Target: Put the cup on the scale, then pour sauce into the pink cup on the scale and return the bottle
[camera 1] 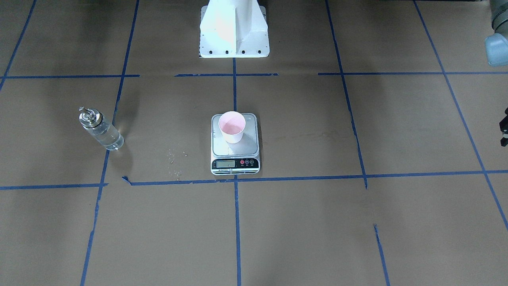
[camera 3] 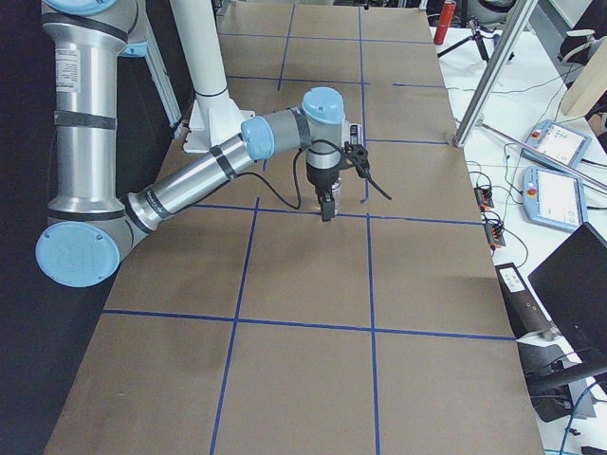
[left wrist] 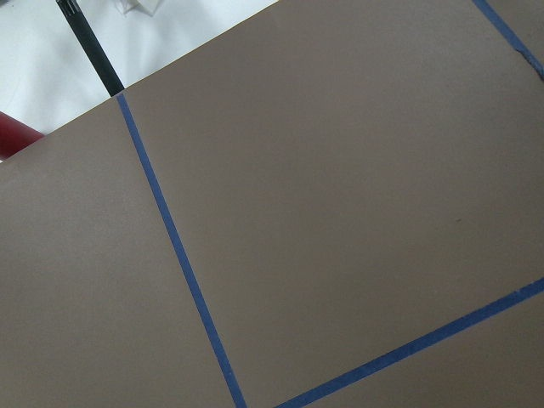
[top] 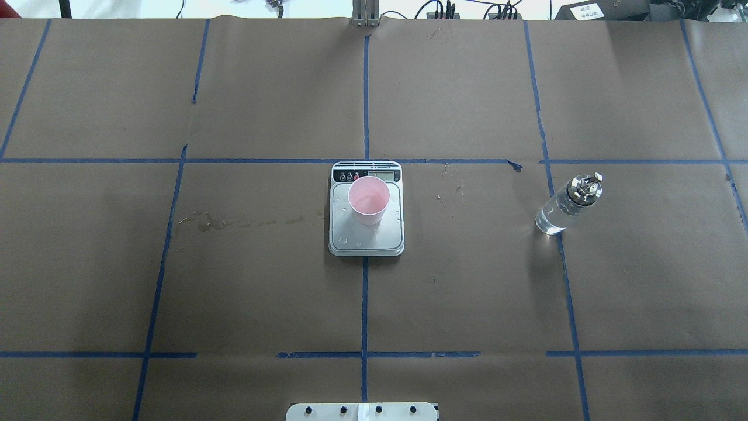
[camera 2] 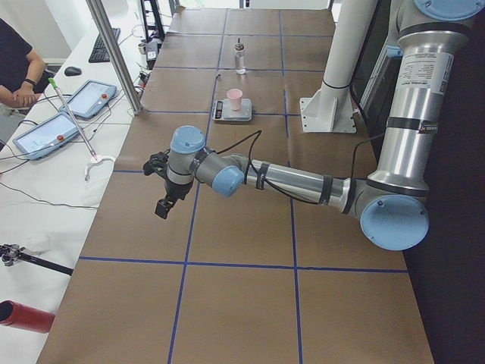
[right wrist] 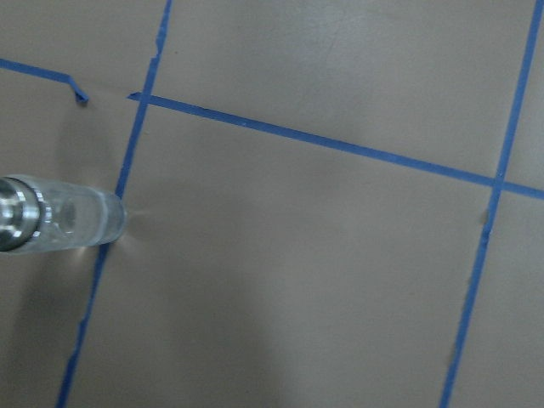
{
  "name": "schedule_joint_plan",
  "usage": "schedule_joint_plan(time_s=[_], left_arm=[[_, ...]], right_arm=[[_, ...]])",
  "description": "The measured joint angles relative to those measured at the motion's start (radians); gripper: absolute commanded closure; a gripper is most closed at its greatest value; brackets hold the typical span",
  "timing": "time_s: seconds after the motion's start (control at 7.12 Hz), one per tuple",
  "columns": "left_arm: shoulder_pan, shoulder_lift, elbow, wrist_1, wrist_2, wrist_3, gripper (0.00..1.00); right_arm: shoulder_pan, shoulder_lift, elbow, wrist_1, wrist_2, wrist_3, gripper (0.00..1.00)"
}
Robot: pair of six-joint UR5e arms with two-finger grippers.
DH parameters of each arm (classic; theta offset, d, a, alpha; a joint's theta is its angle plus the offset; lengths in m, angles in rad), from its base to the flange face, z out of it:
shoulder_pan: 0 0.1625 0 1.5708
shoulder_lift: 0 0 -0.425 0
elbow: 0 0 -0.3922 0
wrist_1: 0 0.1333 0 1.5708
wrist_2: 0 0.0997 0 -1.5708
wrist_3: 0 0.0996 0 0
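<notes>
The pink cup (camera 1: 232, 127) stands upright on the scale (camera 1: 235, 153) at the table's middle; it also shows in the overhead view (top: 369, 200) on the scale's (top: 366, 242) silver platform. Its inside has a wet sheen. The glass bottle (camera 1: 101, 129) with clear sauce and a silver spout stands upright on the robot's right side, alone (top: 570, 202); the right wrist view shows it at the left edge (right wrist: 59, 225). My left gripper (camera 2: 161, 206) hovers over bare paper far from the scale. My right gripper (camera 3: 327, 210) hangs over the tape lines near the bottle. Both are open.
Small droplets (top: 450, 187) lie on the paper between scale and bottle, and a faint stain (top: 234, 222) lies on the scale's other side. The white robot base (camera 1: 234, 35) stands behind the scale. An operator (camera 2: 15, 68), tablets (camera 2: 83, 98) and a metal pole (camera 2: 114, 53) are beside the table.
</notes>
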Motion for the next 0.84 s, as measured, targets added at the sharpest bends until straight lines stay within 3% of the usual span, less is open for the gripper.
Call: schedule_joint_plan(time_s=[0.28, 0.56, 0.84], left_arm=[[-0.002, 0.009, 0.003, 0.008, -0.005, 0.000, 0.00], [-0.033, 0.023, 0.006, 0.061, -0.035, 0.044, 0.00], [-0.120, 0.028, 0.040, 0.195, -0.079, 0.245, 0.00]], right_arm=[[0.128, 0.035, -0.203, 0.002, 0.028, -0.269, 0.00], [0.145, 0.041, -0.294, 0.051, 0.019, -0.303, 0.00], [0.145, 0.043, -0.418, 0.204, 0.023, -0.296, 0.00]])
